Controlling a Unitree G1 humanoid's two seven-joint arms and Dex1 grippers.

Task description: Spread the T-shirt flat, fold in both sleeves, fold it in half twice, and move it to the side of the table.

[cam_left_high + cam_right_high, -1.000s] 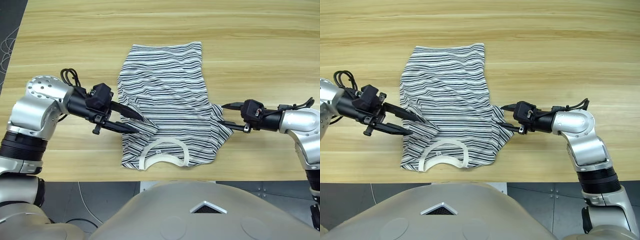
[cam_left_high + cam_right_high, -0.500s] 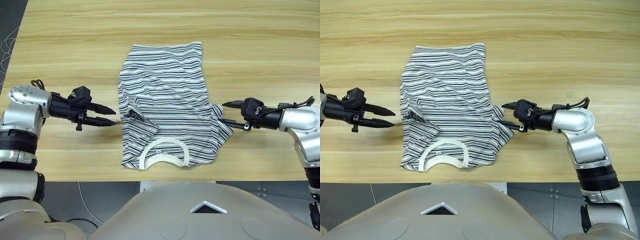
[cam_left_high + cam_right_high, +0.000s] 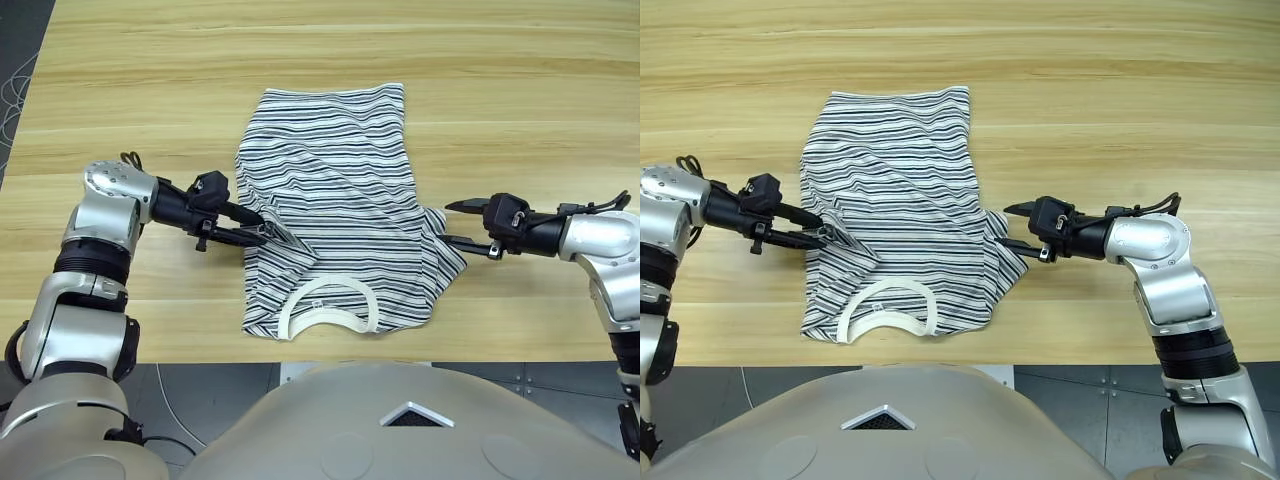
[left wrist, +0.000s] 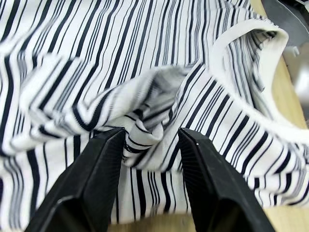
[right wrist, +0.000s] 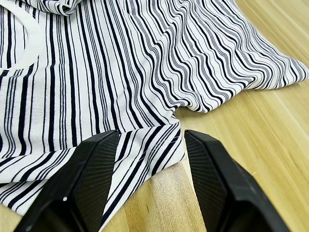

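A striped T-shirt lay rumpled in the middle of the wooden surface.
The left gripper straddled a bunched fold at one sleeve with its fingers; the right gripper held its fingers apart, straddling the other sleeve's edge.

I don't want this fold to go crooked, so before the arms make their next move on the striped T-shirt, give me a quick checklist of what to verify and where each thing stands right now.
1. T-shirt lying flat on the table: not ok, creased through the middle.
2. Left claw placed at the bunched left sleeve fold: ok.
3. Left claw's hold on that fold firm: not ok, its fingers are still apart.
4. Right claw open around the hem of the right sleeve: ok, the hem lies between its fingers.
5. That sleeve folded in: not ok, it sticks out sideways.
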